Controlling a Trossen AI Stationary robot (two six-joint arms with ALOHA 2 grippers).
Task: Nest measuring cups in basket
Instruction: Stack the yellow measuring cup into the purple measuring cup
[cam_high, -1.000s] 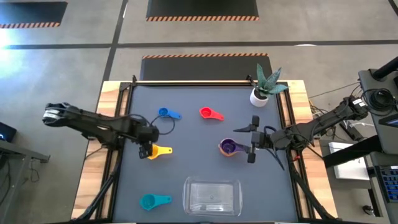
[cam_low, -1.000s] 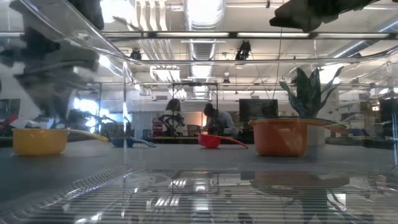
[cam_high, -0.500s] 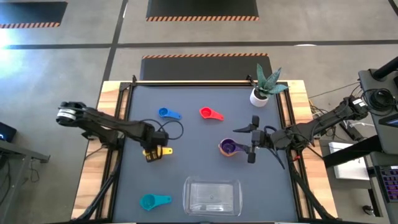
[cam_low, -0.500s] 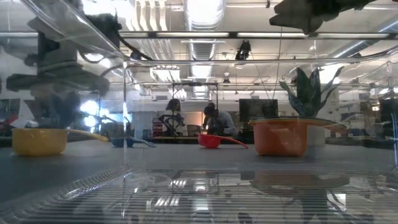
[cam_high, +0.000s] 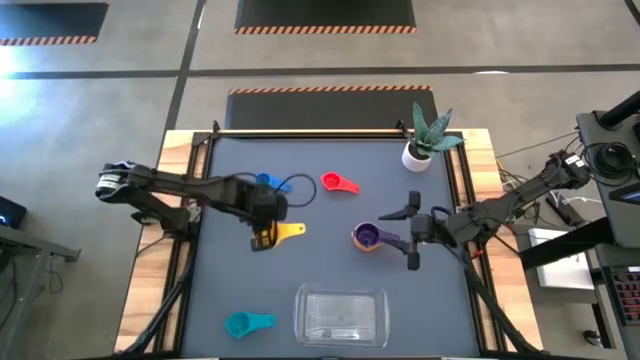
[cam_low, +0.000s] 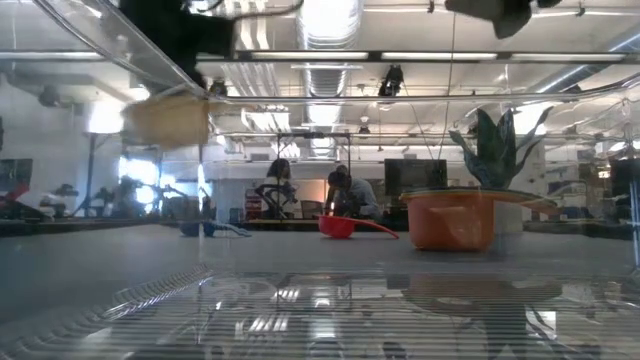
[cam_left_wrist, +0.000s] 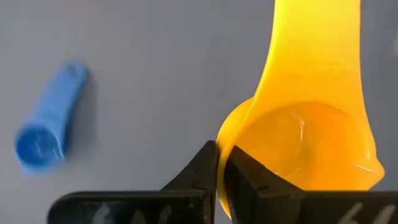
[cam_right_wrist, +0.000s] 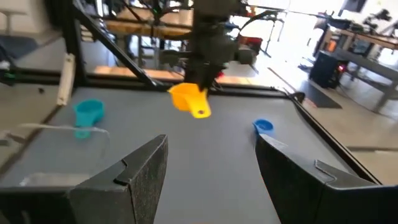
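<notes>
Yellow measuring cup (cam_high: 282, 231) pinched at its rim by the left gripper (cam_high: 264, 236), jaws pressed together on the thin wall, as seen close up in the left wrist view (cam_left_wrist: 298, 143). Lifted clear of the table (cam_high: 320, 270): hanging above the surface in the right wrist view (cam_right_wrist: 189, 99) and high at upper left of the low view (cam_low: 167, 120). Handle pointing right in the high view, toward the middle of the frame, long axis roughly level.

Clear basket (cam_high: 342, 316) at lower centre of the high view, down and to the right of the held cup, well apart from it; seemingly nothing inside as yet. Left arm already loaded. Likely move: travel toward the middle of the table, beside the orange and purple cups.

Right gripper (cam_high: 412, 232) at centre right, jaws spread wide, just beside the orange cup (cam_high: 365, 242) with the purple cup (cam_high: 366, 236) seated inside it. Blue cup (cam_high: 266, 181), red cup (cam_high: 335, 182) and teal cup (cam_high: 244, 323) lying loose on the table. Green cup not visible.
</notes>
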